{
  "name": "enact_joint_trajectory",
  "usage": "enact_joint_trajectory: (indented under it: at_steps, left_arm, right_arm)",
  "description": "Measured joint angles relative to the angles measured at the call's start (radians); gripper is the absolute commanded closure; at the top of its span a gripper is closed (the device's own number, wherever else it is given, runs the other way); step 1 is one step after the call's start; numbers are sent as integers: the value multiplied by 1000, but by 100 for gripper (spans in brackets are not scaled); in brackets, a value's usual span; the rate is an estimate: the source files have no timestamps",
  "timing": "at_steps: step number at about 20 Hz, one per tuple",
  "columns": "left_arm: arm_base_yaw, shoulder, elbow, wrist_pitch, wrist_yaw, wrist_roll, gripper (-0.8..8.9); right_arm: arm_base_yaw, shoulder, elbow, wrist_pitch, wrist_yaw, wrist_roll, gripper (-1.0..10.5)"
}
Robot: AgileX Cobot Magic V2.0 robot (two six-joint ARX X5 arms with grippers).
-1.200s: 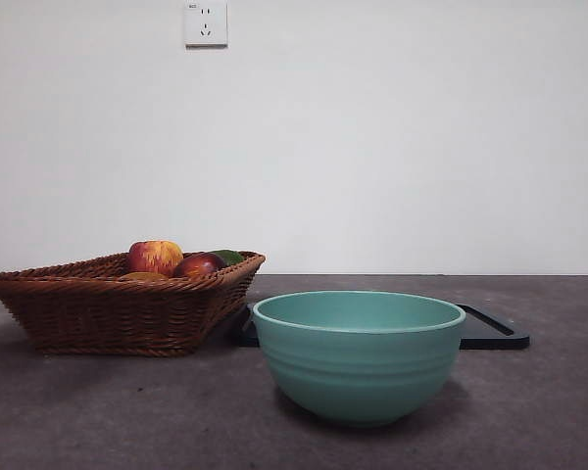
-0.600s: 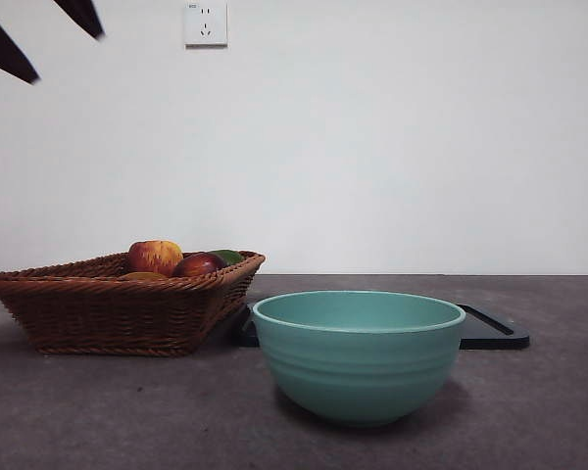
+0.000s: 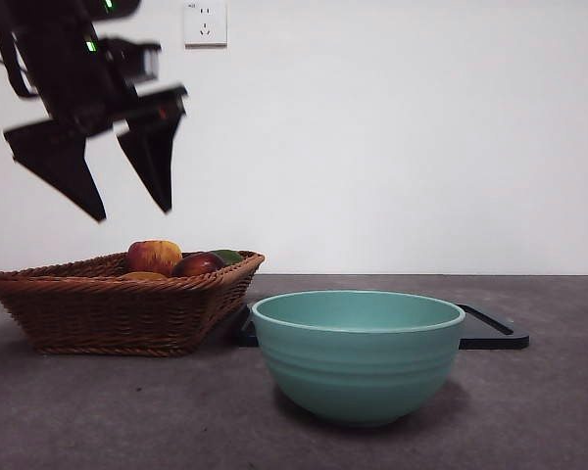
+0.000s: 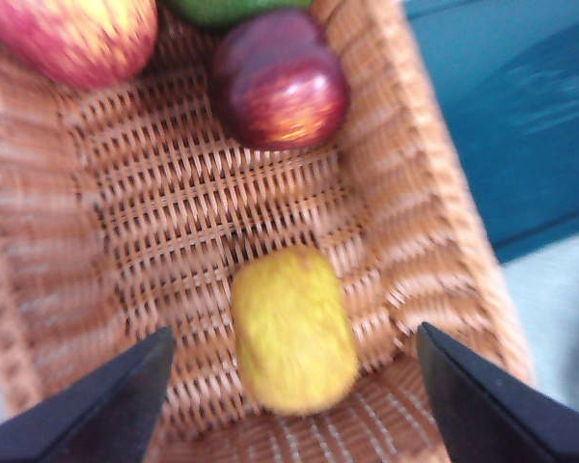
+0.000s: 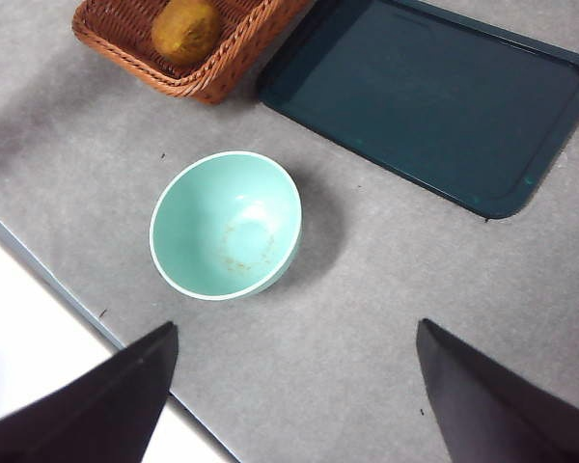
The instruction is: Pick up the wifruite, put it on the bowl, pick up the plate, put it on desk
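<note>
Left claw [image 3: 132, 211], absent a second before, had dropped in above the wicker basket [image 3: 118, 308], jaws wide and empty, kiwifruit [image 4: 291, 328] directly beneath; bowl [image 3: 359, 354] sat rightward on the table [image 3: 549, 411]. Pickup looked imminent.

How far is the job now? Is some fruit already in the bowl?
Nothing is done yet: the bowl is empty. In hand: the left gripper hangs open above the wicker basket, with the yellowish-brown fruit between its jaws' line, not gripped. The right gripper waits open, high over the desk. Left: grasp, place, then the plate step.
</note>
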Motion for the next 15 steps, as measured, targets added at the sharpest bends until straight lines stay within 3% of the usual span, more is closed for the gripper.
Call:
enact_joint_trajectory:
  at_steps: [11, 14, 15]
  left_arm:
    - [-5, 218, 0, 80, -13, -9, 414]
    - [-5, 220, 0, 95, -13, -30, 572]
    - [-5, 220, 0, 97, -13, -34, 574]
  right_arm:
    - [0, 0, 0, 0, 0, 0, 551]
    - [0, 0, 0, 0, 0, 0, 551]
    - [0, 0, 0, 0, 0, 0, 551]
